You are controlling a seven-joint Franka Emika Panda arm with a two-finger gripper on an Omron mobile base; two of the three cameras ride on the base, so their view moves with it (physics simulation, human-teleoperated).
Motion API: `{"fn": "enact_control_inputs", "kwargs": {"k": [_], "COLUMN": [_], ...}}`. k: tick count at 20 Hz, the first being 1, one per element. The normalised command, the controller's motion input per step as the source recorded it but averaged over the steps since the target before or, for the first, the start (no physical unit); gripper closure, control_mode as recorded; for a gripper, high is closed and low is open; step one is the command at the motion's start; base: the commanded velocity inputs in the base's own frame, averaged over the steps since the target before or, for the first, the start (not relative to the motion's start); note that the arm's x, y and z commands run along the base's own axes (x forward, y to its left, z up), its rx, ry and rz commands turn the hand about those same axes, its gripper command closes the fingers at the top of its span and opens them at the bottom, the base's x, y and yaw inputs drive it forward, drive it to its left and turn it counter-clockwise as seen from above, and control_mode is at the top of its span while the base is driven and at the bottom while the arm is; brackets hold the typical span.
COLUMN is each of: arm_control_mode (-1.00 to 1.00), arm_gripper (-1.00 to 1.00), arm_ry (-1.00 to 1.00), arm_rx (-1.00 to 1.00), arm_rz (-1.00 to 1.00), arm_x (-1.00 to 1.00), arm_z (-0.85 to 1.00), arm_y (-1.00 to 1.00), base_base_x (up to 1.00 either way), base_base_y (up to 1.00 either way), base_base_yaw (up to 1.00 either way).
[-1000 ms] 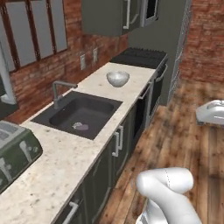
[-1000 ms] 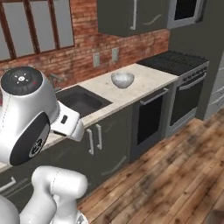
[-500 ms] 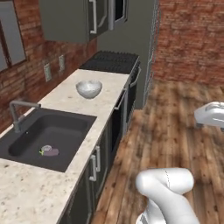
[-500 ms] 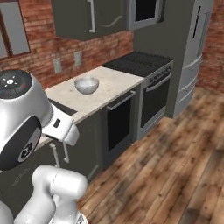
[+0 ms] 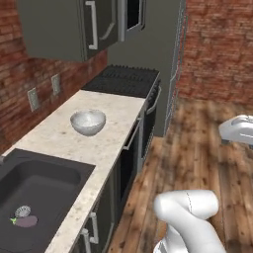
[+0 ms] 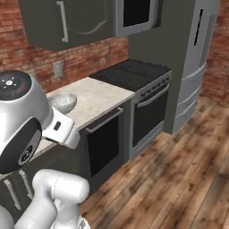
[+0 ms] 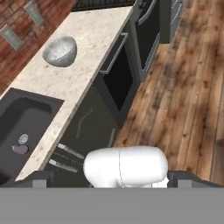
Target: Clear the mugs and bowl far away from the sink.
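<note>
The pale speckled bowl (image 5: 88, 121) (image 6: 62, 102) (image 7: 60, 51) stands upright on the light stone counter (image 5: 116, 133), between the dark sink (image 5: 34, 192) (image 7: 22, 127) and the stove. A small purple thing (image 5: 24, 221) (image 7: 19, 149) lies by the sink's drain. The mugs are out of view. My gripper (image 7: 114, 178) hangs open and empty above the wooden floor, well off the counter's front edge, its dark fingertips (image 7: 41, 177) wide apart. The bowl is far from it, toward the upper left of the hand view.
A black stove (image 5: 126, 79) (image 6: 134, 71) with an oven door below ends the counter run. A tall grey fridge (image 6: 197, 58) stands beyond it. Dark wall cabinets (image 5: 64, 29) hang over the counter. Wooden floor (image 5: 197, 148) stretches to my right.
The whole picture has slid: the base has driven along the counter toward the stove. The toaster and tap have left the views, and the bowl now looks closer. The gripper stays open.
</note>
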Motion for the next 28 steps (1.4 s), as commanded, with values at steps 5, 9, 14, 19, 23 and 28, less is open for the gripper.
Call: {"fn": "enact_control_inputs", "kwargs": {"k": [5,9,14,19,23,28], "arm_control_mode": [1.0,1.0,1.0,1.0,1.0,1.0], "arm_gripper": [-1.0,-1.0,-1.0,-1.0,-1.0,-1.0], "arm_ry": [0.0,0.0,0.0,0.0,0.0,0.0], "arm_rx": [0.0,0.0,0.0,0.0,0.0,0.0], "arm_rz": [0.0,0.0,0.0,0.0,0.0,0.0], "arm_x": [0.0,0.0,0.0,0.0,0.0,0.0], "arm_z": [0.0,0.0,0.0,0.0,0.0,0.0], "arm_y": [0.0,0.0,0.0,0.0,0.0,0.0], "base_base_x": [0.97,0.93,0.7,0.53,0.28,0.18], "base_base_y": [-0.07,0.0,0.0,0.06,0.14,0.2], "base_base_yaw": [0.2,0.22,0.26,0.26,0.27,0.25]}}
